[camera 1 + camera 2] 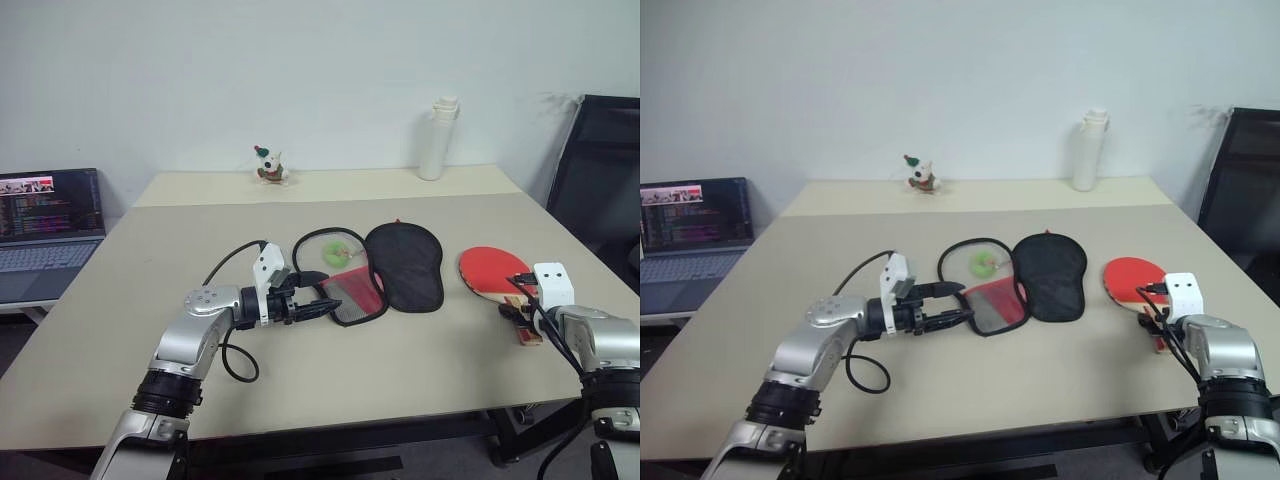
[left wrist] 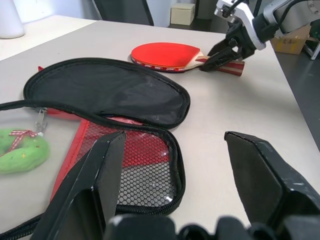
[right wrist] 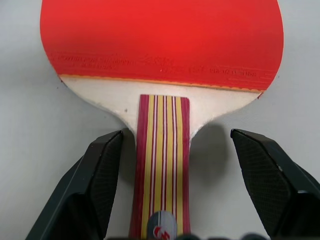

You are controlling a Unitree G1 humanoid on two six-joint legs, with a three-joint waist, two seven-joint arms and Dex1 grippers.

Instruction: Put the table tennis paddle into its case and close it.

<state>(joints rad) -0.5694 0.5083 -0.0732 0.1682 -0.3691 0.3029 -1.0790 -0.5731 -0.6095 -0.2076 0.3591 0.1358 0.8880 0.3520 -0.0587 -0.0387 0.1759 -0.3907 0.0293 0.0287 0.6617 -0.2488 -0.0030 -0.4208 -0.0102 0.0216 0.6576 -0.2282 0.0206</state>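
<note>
Right hand [image 3: 170, 192] open astride paddle [image 3: 160, 45] handle, butt cut off.

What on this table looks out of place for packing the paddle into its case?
A small green ring with a ribbon lies on the open case, on its clear side, where the paddle would go. Nothing looks spilled or damaged; the paddle lies flat, apart from the case.

The left gripper's fingers [image 2: 95, 185] stand apart above the table [image 2: 230, 105], the open case [image 2: 107, 95] just beyond them with its red mesh flap by one finger. Farther off, the right gripper [image 2: 212, 57] straddles the table tennis paddle [image 2: 165, 52] at its handle. A green ring [image 2: 20, 152] lies inside the case's zipper rim.
</note>
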